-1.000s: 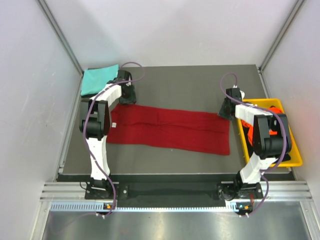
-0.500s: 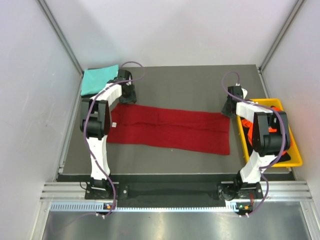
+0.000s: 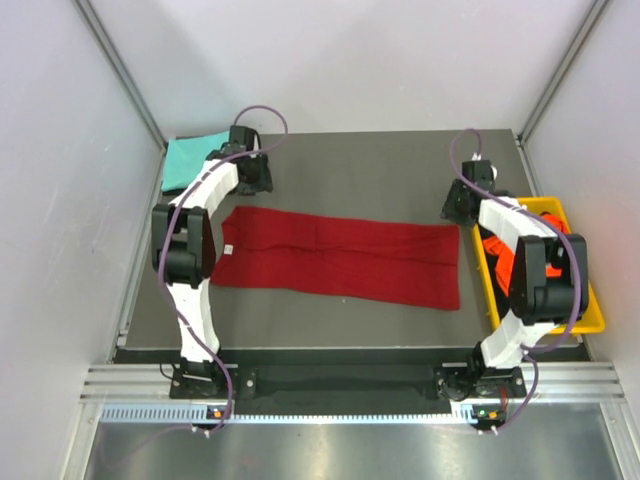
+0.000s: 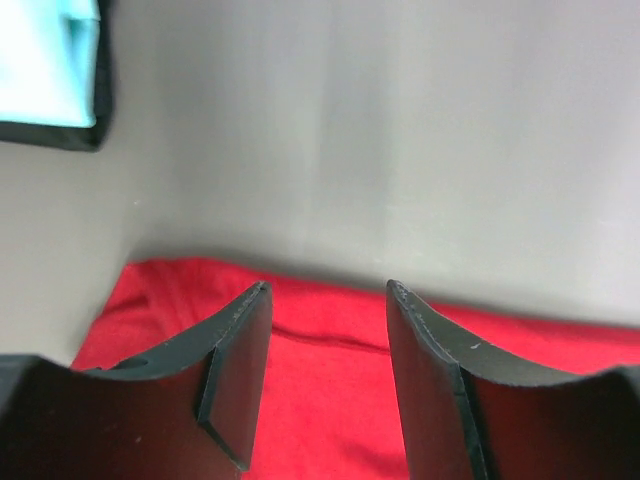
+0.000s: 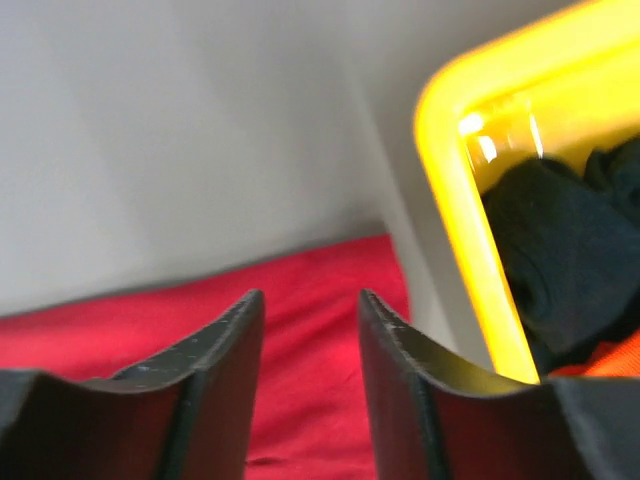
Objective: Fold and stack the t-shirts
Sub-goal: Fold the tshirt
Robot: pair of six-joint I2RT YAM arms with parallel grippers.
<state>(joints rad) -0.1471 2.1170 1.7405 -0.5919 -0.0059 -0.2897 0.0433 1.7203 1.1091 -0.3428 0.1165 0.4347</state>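
The dark red t-shirt point(image 3: 340, 258) lies flat on the tabletop point(image 3: 360, 180), folded into a long strip running left to right. The teal t-shirt point(image 3: 190, 160) lies folded at the far left corner. The orange t-shirt point(image 3: 497, 250) and the black t-shirt point(image 5: 545, 250) lie crumpled in the yellow bin point(image 3: 596, 310).

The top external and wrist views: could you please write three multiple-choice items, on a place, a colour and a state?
1. The teal t-shirt lies: A at the far left corner of the table; B in the bin; C on the red shirt.
2. The long t-shirt spread mid-table is: A black; B dark red; C orange.
3. The left gripper is: A shut on teal cloth; B shut on red cloth; C open, empty.
Answers: A, seen top left; B, plainly red cloth; C, fingers apart, nothing between.
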